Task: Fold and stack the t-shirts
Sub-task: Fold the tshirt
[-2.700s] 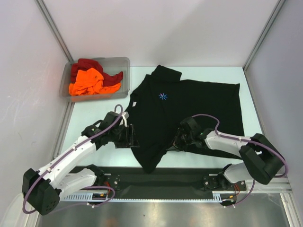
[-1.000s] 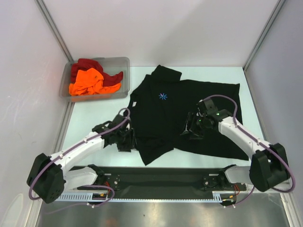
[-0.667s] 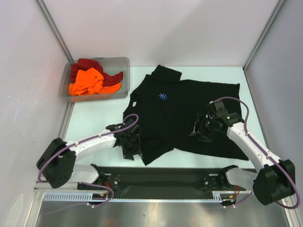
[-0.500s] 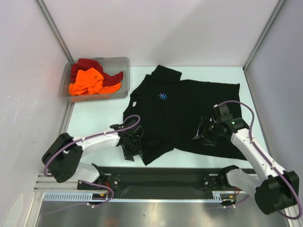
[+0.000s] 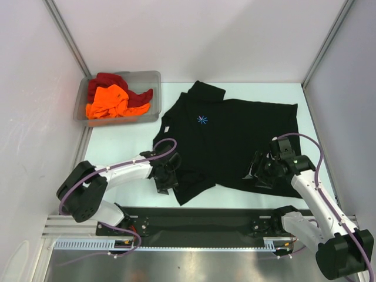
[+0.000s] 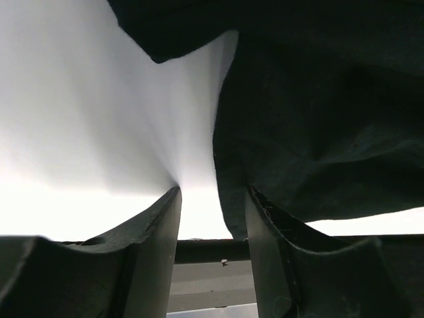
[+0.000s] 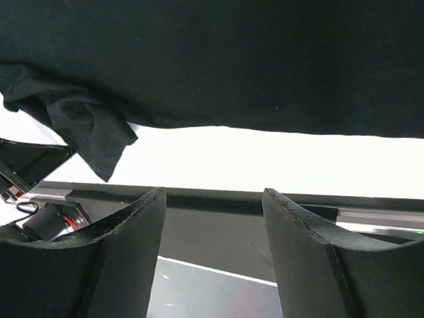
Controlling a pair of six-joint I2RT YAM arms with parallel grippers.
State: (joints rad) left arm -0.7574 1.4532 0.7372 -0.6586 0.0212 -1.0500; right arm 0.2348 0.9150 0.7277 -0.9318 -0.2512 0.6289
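On the table (image 5: 117, 144), the black t-shirt (image 5: 235, 126) is spread out but not folded yet

Both arms are set by the shirt's near edge, probably so a fold can be started from there. The left gripper (image 5: 166, 178) is placed at the bunched lower-left corner with its jaws apart. A flap of cloth hangs into the gap against one finger, but nothing looks pinched. The right gripper (image 5: 259, 174) is held over the near-right part of the shirt, close to the hem, jaws spread wide too and nothing gripped. The chest mark (image 5: 202, 120) is left facing up. The orange t-shirt (image 5: 108, 101) and dark red t-shirt (image 5: 111, 79) are heaped in the grey bin (image 5: 154, 88) at far left, presumably kept aside until they're needed.
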